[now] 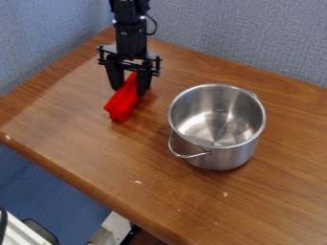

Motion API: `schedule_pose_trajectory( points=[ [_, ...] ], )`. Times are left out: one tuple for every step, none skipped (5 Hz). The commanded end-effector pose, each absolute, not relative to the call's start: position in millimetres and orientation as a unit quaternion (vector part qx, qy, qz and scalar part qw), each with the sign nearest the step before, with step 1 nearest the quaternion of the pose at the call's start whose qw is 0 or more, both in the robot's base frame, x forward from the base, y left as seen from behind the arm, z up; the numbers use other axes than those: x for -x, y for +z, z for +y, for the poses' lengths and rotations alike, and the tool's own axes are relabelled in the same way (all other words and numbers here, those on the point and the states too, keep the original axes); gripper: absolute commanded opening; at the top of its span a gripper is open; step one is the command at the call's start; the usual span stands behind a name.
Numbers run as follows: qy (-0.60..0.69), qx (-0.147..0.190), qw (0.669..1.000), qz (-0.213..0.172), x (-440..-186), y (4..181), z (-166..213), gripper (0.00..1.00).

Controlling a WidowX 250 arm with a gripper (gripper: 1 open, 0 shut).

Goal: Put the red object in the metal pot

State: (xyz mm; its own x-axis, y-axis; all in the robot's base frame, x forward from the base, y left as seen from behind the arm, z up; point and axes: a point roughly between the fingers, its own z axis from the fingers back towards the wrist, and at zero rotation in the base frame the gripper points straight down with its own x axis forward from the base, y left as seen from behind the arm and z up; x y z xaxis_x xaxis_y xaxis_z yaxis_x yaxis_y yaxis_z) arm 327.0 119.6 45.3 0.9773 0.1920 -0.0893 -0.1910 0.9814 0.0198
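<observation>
Gripper (132, 84) clamped on red object (121, 100), pot (219, 124) just beside.

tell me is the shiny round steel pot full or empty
Empty: the shiny round steel pot shows only its bare metal bottom.

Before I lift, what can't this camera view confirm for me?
- Contact between the pincer and the red object: its fingers hide the block's upper end.
- Far outer wall of the metal pot: hidden by the pot itself.
</observation>
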Motion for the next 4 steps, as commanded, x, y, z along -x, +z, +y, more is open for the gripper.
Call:
schedule_pose_trajectory(
  points=[
    [0.089, -0.023, 0.995, -0.028, -341.1, 96.3, 117.8, 0.00],
    [0.089, -0.023, 0.995, -0.028, -341.5, 97.7, 117.7, 0.00],
    [0.089, -0.025, 0.995, -0.029, -340.5, 99.9, 117.1, 0.00],
    [0.089, -0.026, 0.995, -0.029, -339.6, 102.2, 116.5, 0.00]
  ],
)
